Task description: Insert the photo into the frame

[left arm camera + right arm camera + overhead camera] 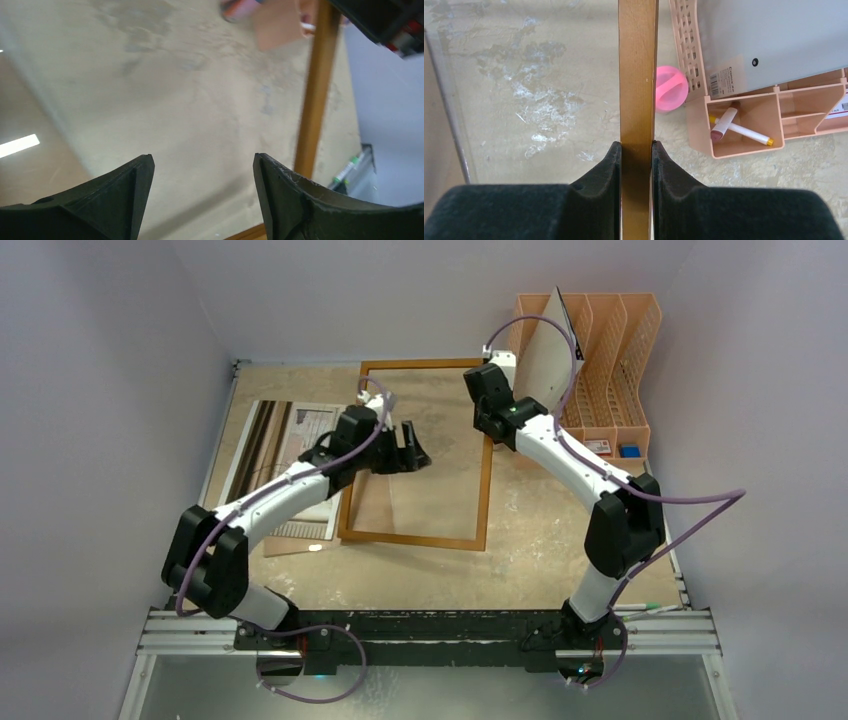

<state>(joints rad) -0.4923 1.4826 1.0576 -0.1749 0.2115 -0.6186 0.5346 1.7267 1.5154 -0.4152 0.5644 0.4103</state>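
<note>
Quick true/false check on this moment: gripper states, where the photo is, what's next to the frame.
1. The right gripper is clamped on the frame, on its right-hand rail. True.
2. The left gripper is holding the photo. False: its jaws stand open and empty, above the middle of the frame.
3. The photo already sits inside the frame. False: it lies flat to the left of the frame, outside it, partly hidden by the left arm.
4. A pink organizer stands to the right of the frame. True.
</note>
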